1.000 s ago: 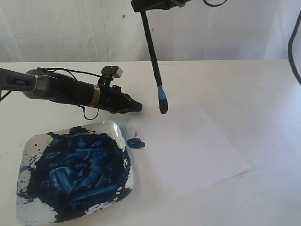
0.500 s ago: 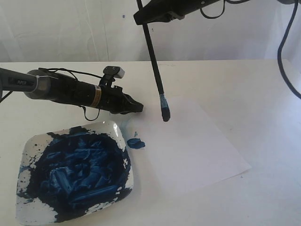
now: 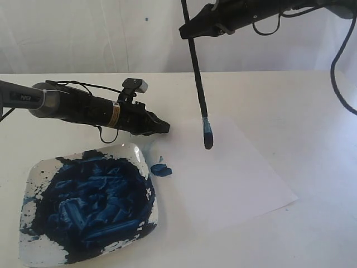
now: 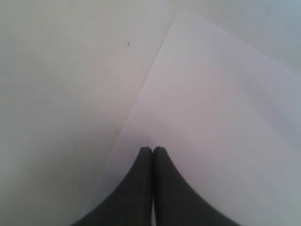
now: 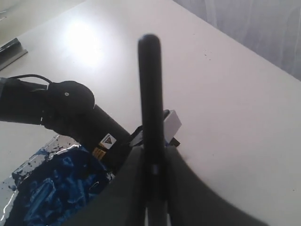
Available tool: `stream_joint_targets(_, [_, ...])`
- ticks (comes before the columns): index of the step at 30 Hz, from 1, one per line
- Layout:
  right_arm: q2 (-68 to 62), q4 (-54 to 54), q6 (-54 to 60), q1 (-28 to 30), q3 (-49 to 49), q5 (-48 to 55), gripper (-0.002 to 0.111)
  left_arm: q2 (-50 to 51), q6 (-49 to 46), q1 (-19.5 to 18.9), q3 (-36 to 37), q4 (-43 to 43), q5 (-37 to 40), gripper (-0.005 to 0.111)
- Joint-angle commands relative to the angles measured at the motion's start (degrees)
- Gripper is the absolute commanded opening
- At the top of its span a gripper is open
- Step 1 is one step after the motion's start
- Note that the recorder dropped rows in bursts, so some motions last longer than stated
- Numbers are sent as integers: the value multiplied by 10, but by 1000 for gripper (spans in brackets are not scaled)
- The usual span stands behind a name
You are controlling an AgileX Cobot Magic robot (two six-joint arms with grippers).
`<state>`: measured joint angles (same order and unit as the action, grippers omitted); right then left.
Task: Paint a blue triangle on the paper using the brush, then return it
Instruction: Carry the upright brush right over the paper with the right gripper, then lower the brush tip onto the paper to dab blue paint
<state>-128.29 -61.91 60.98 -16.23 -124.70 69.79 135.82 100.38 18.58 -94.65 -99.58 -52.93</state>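
Right tool [image 3: 189, 29] is clamped shut on the brush [image 3: 198, 84], jaws tight on the black handle near its top end, at approx 12 o'clock in the ext. view. Brush hangs nearly upright, leaning a little so the tip sits toward 5 o'clock of the grip. Ferrule is smeared blue and the dark bristle tip [image 3: 208, 140] is at the paper [image 3: 240, 173], over the sheet's 11 o'clock corner area; can't tell if the tip touches. Paper lies flat on the tabletop [image 3: 290, 95], plain white w/ no marks on its visible face, turned at an angle. Left tool [image 3: 163, 128] lies at approx 9 o'clock of the brush tip, low and near-horizontal, pointing toward 3 o'clock. Its jaws are pressed together w/ nothing btwn them, and in the left wrist view the left tool [image 4: 153, 153] has its tips right at the paper's edge. Blue paint blob [image 3: 162, 169] sits on the tabletop just at 6 o'clock of the left tool, beside the sheet's near edge. Plate [image 3: 40, 167] sits at 8 o'clock of the blob, near it, a square white dish mostly covered in thick dark blue paint.
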Motion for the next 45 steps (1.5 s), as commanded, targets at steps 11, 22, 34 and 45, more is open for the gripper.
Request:
stream_joint_targets(11, [-60, -107, 32, 60, 31, 2, 0, -3, -2, 1, 0, -4, 3, 0])
stream_joint_targets(22, [-71, -198, -2, 60, 42, 2, 0, -3, -2, 1, 0, -4, 3, 0])
stream_joint_targets(34, [-71, -138, -49, 60, 42, 2, 0, -3, -2, 1, 0, -4, 3, 0])
stream_joint_targets(45, [-72, -172, 1, 22, 42, 2, 0, -3, -2, 1, 0, -4, 3, 0])
